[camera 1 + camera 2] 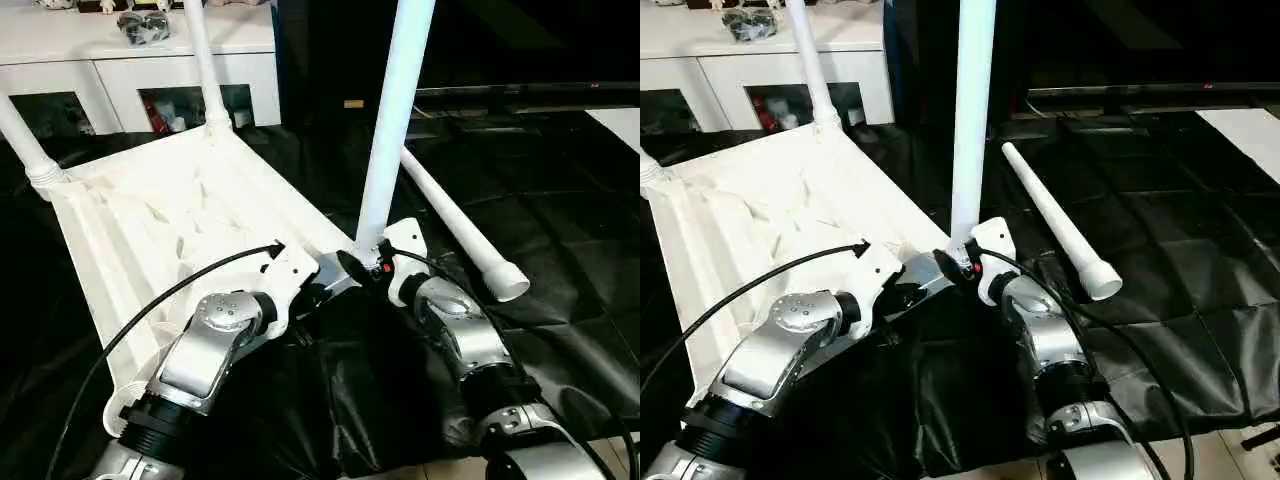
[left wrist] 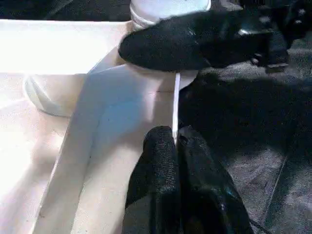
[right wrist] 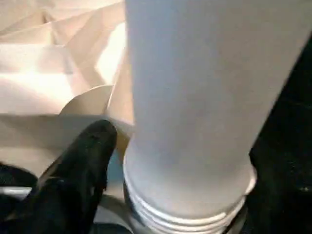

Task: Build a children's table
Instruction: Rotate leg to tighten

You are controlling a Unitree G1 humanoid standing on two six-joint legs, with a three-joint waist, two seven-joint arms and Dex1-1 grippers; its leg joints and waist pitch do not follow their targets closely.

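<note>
Black plastic sheeting [image 1: 560, 330] covers the floor, creased and shiny, and the work lies on it. Nearest, at six o'clock in the head views, two silver forearms reach in, their cables looping over them. The left gripper [image 2: 175, 139] has its two black fingers pressed together, the tips against the rim of the tabletop [image 1: 150, 230] just below the near corner socket; whether they pinch the thin white edge there or merely touch it is hard to make out. The right gripper [image 1: 372, 268] sits at the foot of the upright leg [image 1: 390, 120], one black finger [image 3: 80, 161] lying alongside the threaded collar; its other finger is hidden behind the tube, so I cannot tell whether it grips the leg or stands spread around it.

The tabletop lies upside down, ribbed underside up, running from centre toward ten o'clock — its near left corner is partly hidden under the left forearm. Four legs, counted: one upright at the near right corner, one standing at the far corner [image 1: 203, 60] toward twelve, one at the left corner [image 1: 20, 135] cut off by the picture edge, and one loose leg [image 1: 455, 225] lying on the sheet toward three o'clock, apart from the tabletop.

Farthest, a white cabinet [image 1: 130, 70] with glass doors stands at eleven o'clock — the objects on top are too small to identify.
</note>
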